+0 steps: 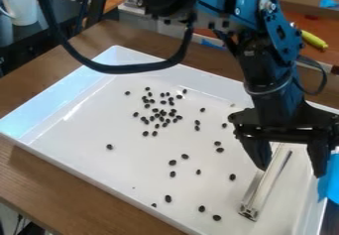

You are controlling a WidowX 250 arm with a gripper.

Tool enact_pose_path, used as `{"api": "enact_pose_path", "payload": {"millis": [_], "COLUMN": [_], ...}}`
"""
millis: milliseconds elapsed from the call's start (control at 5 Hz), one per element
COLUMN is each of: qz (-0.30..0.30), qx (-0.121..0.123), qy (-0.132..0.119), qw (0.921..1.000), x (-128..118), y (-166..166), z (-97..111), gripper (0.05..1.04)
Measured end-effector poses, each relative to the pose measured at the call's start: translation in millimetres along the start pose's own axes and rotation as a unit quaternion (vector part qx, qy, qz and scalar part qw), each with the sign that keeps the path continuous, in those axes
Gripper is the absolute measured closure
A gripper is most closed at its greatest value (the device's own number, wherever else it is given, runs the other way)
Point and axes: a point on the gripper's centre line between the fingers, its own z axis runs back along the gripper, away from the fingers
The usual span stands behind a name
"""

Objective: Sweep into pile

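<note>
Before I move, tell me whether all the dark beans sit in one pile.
No, several dark beans lie across the white tray, apart from the main cluster.

Count is standing as follows: one white tray, one metal bar, one white mug and one yellow-green item. Dark beans are numbering more than thirty; their close grouping is preventing an exact total.
</note>
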Motion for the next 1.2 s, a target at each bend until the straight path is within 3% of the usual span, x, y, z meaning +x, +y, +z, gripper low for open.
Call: {"api": "enact_pose_path", "payload": {"millis": [200,600,800,1200], "qz": [0.007,-0.022,-0.032,-0.025], "qx": [0.013,0.090,0.113,0.133], "qy": [0.019,-0.012,-0.021,0.004], "qw": [0.9997,0.9957,0.9929,0.9909], "x": [-9,-9,-8,-9], "y": [9,18,21,30], "z": [-10,-14,-14,-35], "gripper": [0.083,0.084,0.083,0.084]}}
